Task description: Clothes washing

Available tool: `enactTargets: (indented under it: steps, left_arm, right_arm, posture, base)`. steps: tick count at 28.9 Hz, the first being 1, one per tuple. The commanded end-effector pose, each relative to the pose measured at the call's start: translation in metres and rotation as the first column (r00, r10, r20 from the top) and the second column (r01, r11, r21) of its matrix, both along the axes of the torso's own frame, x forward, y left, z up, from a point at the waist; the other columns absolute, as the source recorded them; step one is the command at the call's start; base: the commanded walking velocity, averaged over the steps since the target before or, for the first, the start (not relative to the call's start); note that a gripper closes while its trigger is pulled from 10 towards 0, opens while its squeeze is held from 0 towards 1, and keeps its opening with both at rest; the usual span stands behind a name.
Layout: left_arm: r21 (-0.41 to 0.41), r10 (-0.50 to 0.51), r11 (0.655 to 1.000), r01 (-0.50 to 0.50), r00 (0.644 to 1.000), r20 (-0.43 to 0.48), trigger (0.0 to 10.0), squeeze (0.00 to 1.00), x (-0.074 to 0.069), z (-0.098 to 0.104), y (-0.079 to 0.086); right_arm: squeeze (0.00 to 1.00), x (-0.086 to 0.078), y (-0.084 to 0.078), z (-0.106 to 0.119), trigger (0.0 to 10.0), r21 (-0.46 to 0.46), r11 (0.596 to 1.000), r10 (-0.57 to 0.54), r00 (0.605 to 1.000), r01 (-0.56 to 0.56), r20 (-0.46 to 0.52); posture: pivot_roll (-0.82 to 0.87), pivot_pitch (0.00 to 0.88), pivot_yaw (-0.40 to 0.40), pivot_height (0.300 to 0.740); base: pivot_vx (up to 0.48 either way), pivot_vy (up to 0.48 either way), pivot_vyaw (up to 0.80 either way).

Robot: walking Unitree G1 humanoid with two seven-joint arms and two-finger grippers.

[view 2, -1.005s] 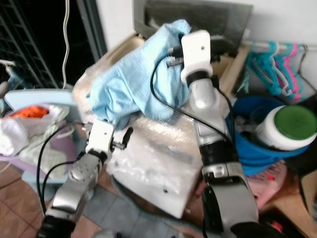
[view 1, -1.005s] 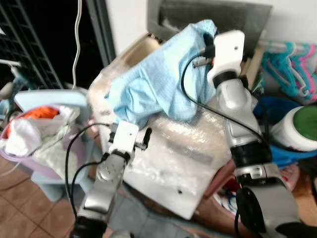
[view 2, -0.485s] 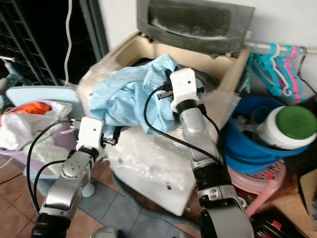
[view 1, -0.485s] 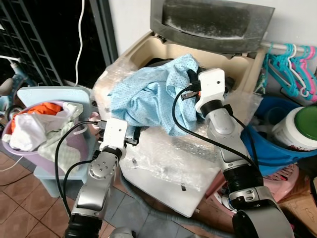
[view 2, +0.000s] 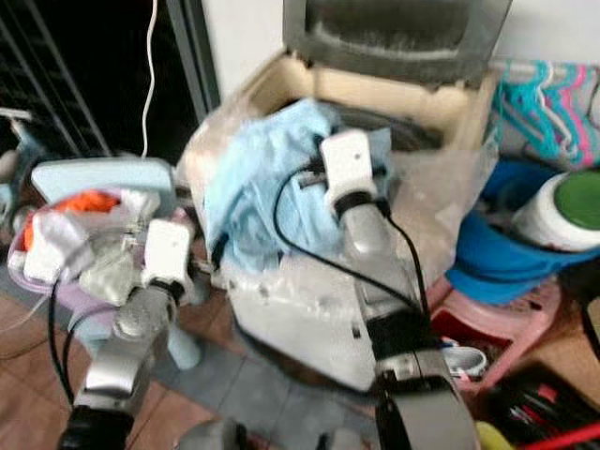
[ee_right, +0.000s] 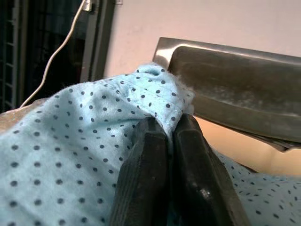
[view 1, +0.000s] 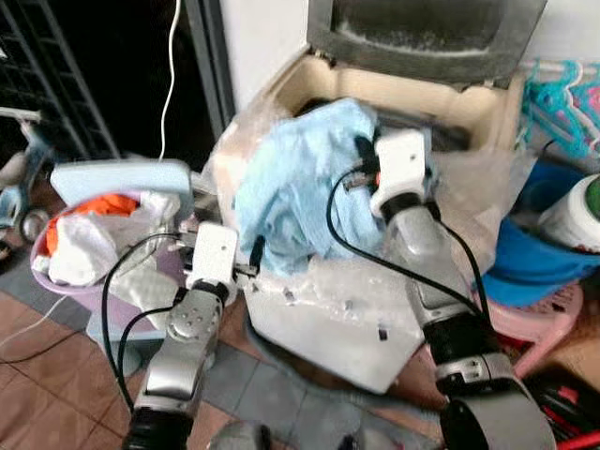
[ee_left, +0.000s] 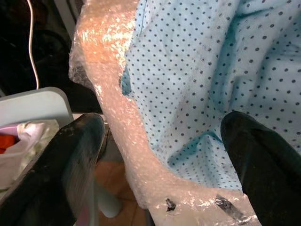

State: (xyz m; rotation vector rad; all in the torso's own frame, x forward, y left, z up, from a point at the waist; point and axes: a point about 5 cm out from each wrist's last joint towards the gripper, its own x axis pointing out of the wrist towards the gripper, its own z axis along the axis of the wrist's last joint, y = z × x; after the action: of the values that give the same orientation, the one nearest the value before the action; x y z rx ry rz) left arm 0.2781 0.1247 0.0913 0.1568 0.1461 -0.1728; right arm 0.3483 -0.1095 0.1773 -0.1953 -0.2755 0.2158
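The light-blue dotted cloth (view 1: 298,183) lies heaped over the front rim of the washing machine (view 1: 328,314), pinched tight between the right gripper's (ee_right: 165,136) clenched fingers. A second ago it was held higher; it now hangs lower, nearer the tub opening. The left gripper (ee_left: 160,155) waits with fingers spread at the machine's bubble-wrapped front-left corner. A lilac laundry basket (view 1: 70,281) stands just beside.

blue tub (view 1: 525,272) right of the washer, on a pink stool (view 1: 548,314) | green-lidded white jar (view 1: 579,214) in tub | teal and pink hangers (view 1: 562,89) on wall | white cable (view 1: 169,66) hanging by dark doorway | tiled floor (view 1: 37,412)
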Motion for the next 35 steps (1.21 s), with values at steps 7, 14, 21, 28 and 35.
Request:
enactTargets:
  steps: [7, 14, 21, 28, 35]
  left_arm:
    - [-0.023, 0.024, 0.999, -0.023, 0.999, 0.038, 10.0, 0.00, 0.002, 0.009, 0.011]
    - [-0.073, 0.045, 0.996, -0.043, 0.999, 0.028, 10.0, 0.00, 0.003, 0.009, 0.013]
    - [-0.088, 0.050, 0.995, -0.048, 0.999, 0.021, 10.0, 0.00, 0.002, 0.009, 0.012]
    - [-0.094, 0.054, 0.994, -0.052, 0.998, 0.020, 10.0, 0.00, 0.003, 0.009, 0.012]
    - [-0.100, 0.049, 0.994, -0.047, 0.999, 0.016, 10.0, 0.00, 0.002, 0.008, 0.009]
  right_arm:
    - [0.00, 0.001, 0.006, 0.011, 10.0, 0.015, 1.000, 0.010, 0.999, -0.010, 0.033]
    - [0.00, 0.008, 0.013, 0.028, 10.0, -0.033, 0.999, 0.045, 0.995, -0.042, 0.093]
    - [0.00, 0.022, 0.019, 0.050, 10.0, -0.035, 0.998, 0.052, 0.989, -0.048, 0.136]
    - [0.00, 0.034, 0.023, 0.078, 10.0, -0.010, 0.998, 0.059, 0.981, -0.058, 0.184]
    - [0.00, 0.037, 0.030, 0.084, 10.0, -0.011, 0.997, 0.082, 0.976, -0.081, 0.204]
  posture:
    - [-0.03, 0.000, 0.031, 0.740]
    - [-0.03, 0.000, 0.033, 0.740]
    - [-0.03, 0.000, 0.032, 0.740]
    - [-0.03, 0.000, 0.027, 0.740]
    - [-0.03, 0.000, 0.028, 0.740]
  base:
    - [0.000, 0.000, 0.00]
    - [0.264, 0.000, 0.00]
    - [0.412, 0.000, 0.00]
    - [0.462, 0.000, 0.00]
    - [0.457, 0.000, 0.00]
